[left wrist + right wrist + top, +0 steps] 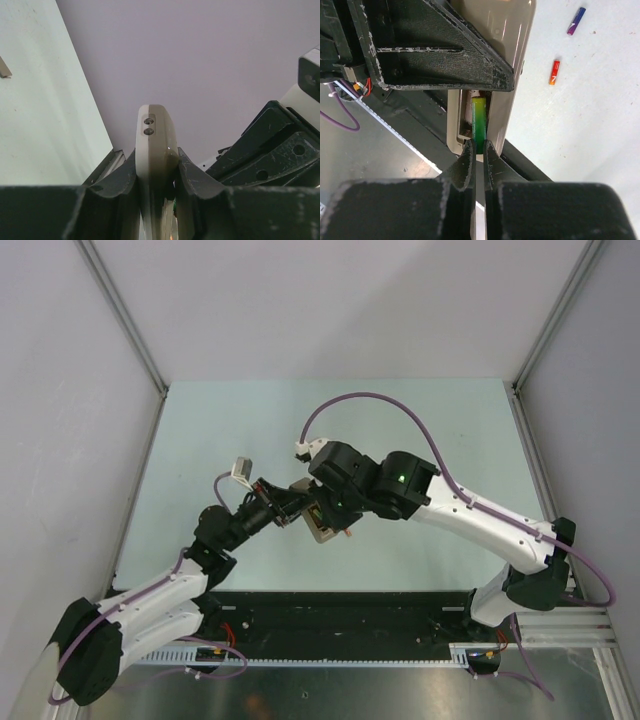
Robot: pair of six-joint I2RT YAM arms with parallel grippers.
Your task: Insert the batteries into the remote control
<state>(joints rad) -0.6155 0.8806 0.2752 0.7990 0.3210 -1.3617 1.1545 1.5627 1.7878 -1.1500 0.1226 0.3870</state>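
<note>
Right claw [478,150]: black, scuffed white along the edges. Between its tips is a green battery [479,122], yellower at the far end, against the beige remote [520,45]. Beyond the claw to its right are a red battery [553,72] shading to orange and a blue battery [575,21] shading to purple, on a pale mint table [580,125]. Left claw [156,162]: black, likewise scuffed. Cable [340,117]: purple.

Lighting: bright, even, diffuse, from overhead. Shadows: faint and soft on the table [250,420] beneath the arms. Glare: small highlight on the remote control [156,145] edge, left wrist view. Focus: near foreground soft in both wrist views; overhead view sharp.
</note>
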